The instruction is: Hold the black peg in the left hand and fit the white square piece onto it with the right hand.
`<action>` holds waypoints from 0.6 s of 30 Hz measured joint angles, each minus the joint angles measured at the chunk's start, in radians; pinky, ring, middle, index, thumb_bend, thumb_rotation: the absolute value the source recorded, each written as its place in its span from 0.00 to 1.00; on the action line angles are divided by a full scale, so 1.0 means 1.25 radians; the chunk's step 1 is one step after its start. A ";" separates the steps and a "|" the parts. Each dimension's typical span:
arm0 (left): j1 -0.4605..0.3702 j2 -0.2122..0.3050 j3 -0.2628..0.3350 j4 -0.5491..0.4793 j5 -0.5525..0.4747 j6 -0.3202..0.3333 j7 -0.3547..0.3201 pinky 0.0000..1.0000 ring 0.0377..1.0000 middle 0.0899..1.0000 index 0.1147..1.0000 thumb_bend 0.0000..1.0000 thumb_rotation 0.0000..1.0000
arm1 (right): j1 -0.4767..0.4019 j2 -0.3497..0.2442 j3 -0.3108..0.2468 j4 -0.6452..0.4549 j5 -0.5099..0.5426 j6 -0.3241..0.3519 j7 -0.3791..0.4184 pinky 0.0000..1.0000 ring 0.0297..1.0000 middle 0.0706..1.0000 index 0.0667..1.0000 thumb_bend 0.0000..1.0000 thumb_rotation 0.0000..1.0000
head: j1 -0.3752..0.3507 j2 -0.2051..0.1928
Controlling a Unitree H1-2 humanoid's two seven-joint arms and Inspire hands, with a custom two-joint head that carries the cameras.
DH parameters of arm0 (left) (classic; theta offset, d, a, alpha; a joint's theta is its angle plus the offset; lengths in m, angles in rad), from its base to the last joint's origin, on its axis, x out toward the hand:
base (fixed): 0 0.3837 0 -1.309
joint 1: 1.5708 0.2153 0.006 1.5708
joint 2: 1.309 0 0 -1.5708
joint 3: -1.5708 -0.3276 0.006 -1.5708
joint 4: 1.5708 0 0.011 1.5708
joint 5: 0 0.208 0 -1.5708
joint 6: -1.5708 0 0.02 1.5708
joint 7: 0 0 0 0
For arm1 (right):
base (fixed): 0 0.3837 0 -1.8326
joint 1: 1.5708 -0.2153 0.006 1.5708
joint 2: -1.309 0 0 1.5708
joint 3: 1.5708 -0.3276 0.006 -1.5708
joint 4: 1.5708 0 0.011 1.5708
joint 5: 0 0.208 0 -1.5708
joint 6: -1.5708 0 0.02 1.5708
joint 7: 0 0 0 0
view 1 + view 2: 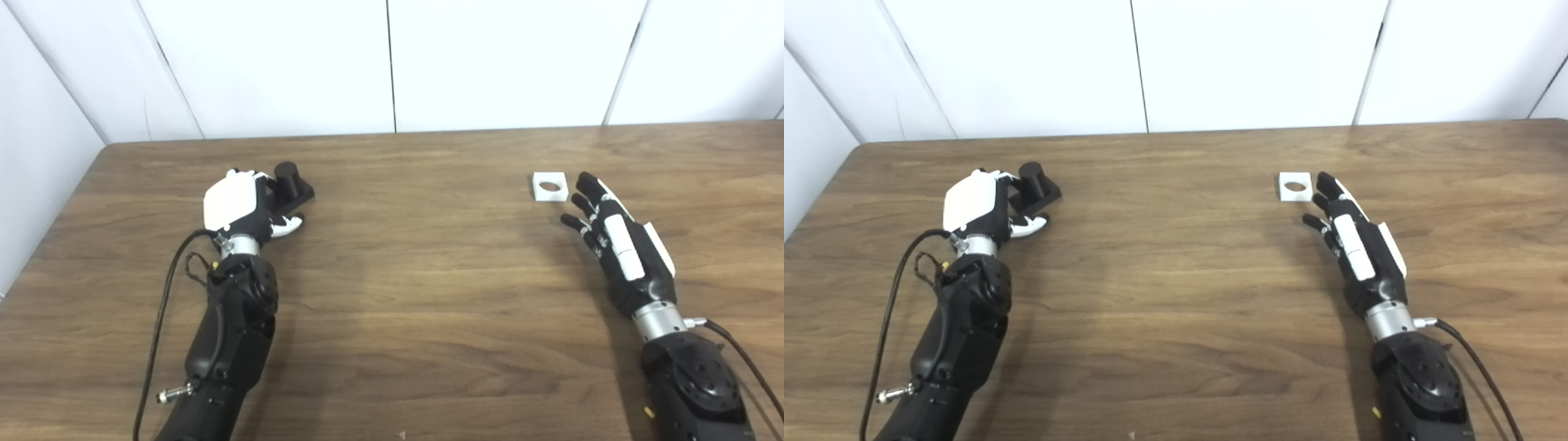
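The black peg (293, 183), a short cylinder on a square black base, stands on the wooden table (416, 275) at the left. My left hand (240, 207) sits right against its near-left side. Its fingers curve toward the base, and its thumb (288, 226) sticks out just in front of the base without touching it. The white square piece (549, 186), with a round hole, lies flat at the right. My right hand (612, 242) is open with fingers stretched out, and its fingertips (587, 182) are just right of the piece and apart from it.
White wall panels (392, 61) close off the table's far edge, and another wall runs along the left side. A black cable (160, 312) loops beside my left forearm, and another trails from my right wrist (744, 358).
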 measured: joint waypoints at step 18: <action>0.018 -0.002 -0.003 -0.018 -0.069 0.000 0.056 0.85 0.94 0.85 0.64 0.74 0.23 | -0.003 -0.006 0.001 0.004 0.007 0.003 0.009 0.85 0.96 0.96 0.92 0.63 0.80 | 0.007 0.001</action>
